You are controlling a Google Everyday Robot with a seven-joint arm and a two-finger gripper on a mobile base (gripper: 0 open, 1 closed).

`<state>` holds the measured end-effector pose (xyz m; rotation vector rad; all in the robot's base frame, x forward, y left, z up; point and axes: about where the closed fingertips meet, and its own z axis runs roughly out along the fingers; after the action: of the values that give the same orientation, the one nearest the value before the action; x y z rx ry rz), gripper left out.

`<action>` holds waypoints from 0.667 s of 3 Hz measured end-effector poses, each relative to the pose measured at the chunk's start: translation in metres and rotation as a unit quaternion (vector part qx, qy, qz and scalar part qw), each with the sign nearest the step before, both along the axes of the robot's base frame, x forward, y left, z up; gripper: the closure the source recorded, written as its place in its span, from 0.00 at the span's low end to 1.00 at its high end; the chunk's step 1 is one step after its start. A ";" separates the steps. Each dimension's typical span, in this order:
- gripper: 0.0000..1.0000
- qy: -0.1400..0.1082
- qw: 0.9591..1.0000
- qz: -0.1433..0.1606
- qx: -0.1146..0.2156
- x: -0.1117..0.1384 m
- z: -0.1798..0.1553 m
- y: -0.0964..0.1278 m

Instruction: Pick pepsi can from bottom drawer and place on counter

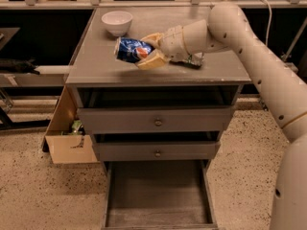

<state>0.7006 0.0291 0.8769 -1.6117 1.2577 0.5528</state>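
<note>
The pepsi can (130, 50) is blue with a red, white and blue logo and lies on its side in my gripper (147, 51). The gripper is shut on it, with tan fingers (152, 61) above and below the can. It holds the can over the middle of the grey counter (96, 66), just above the surface or touching it; I cannot tell which. My arm reaches in from the right. The bottom drawer (158, 195) is pulled open below, and its grey floor shows nothing on it.
A white bowl (117, 22) stands at the counter's back left. A foil snack bag (194, 60) lies partly hidden behind my wrist. Two shut grey drawers with round knobs (157, 122) sit above the open one. An open cardboard box (67, 138) stands left of the cabinet.
</note>
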 end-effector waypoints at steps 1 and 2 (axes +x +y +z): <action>1.00 0.041 0.999 -0.029 0.003 0.032 -0.021 0.005; 0.74 0.080 0.995 -0.058 0.002 0.057 -0.040 0.006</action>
<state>0.7571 0.0353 0.8368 -1.5031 1.4583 0.6201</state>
